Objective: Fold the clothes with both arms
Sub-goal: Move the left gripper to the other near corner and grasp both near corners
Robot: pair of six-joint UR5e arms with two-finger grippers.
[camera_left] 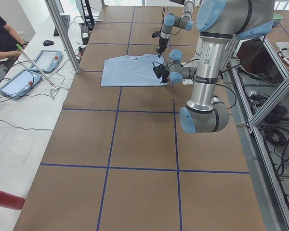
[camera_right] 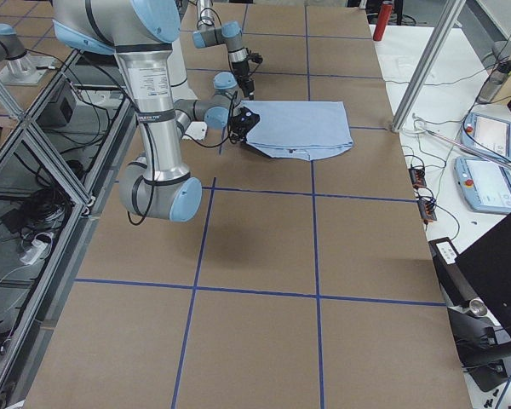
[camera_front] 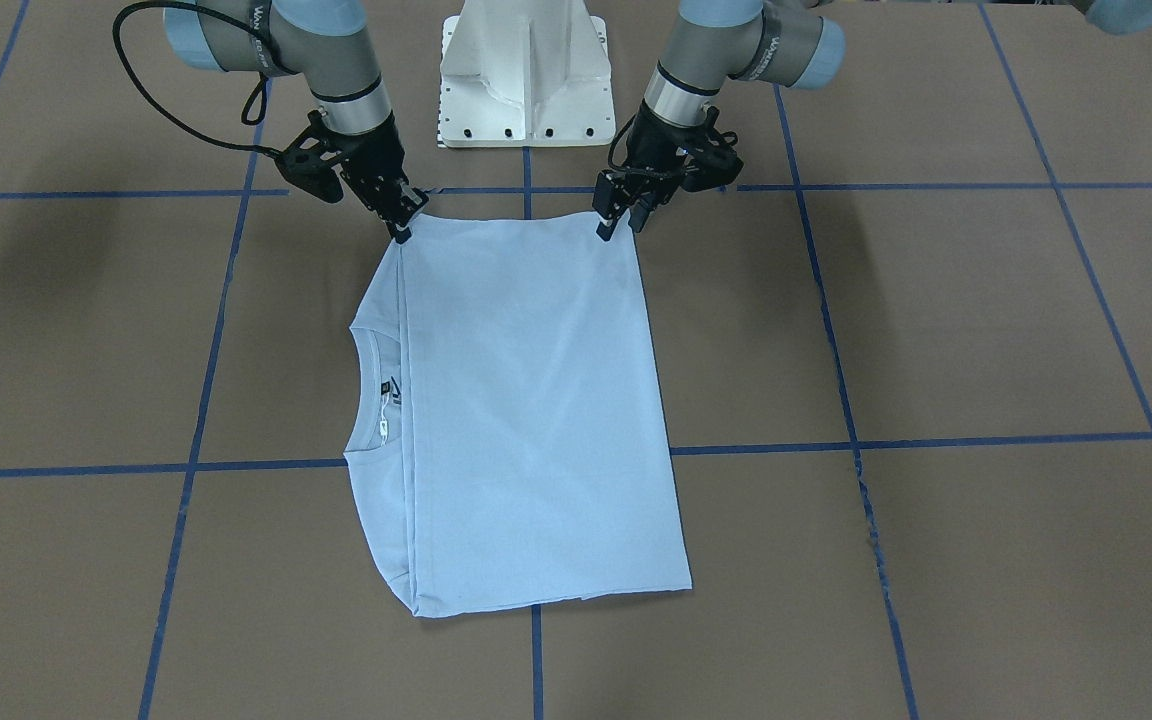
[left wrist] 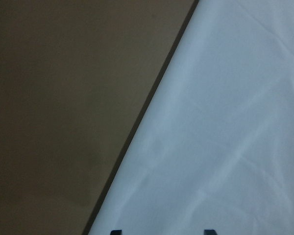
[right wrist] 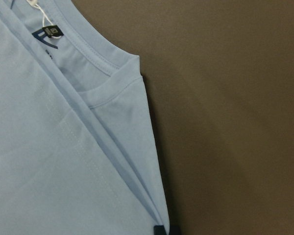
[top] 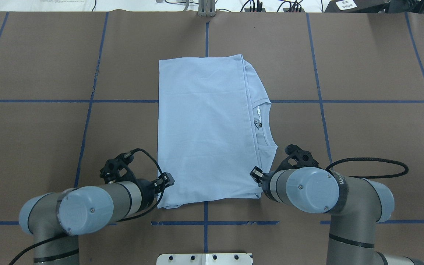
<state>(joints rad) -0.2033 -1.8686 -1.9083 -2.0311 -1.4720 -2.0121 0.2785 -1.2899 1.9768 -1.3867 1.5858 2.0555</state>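
Observation:
The light blue T-shirt (camera_front: 526, 400) lies folded into a long rectangle on the brown table, also seen in the overhead view (top: 204, 129). Its ribbed collar with the label (camera_front: 381, 400) peeks out on my right side. The chest print is hidden. My left gripper (camera_front: 621, 222) is open, its fingertips (left wrist: 209, 231) straddling the shirt's near left corner. My right gripper (camera_front: 404, 228) is at the near right corner (right wrist: 159, 215), fingers together, shut on the shirt's layered edge.
The white pedestal base (camera_front: 524, 75) stands just behind the shirt's near edge. Blue tape lines (camera_front: 936, 440) grid the table. An operator (camera_left: 2, 33) and tablets (camera_left: 19, 82) are at a side bench beyond the far edge.

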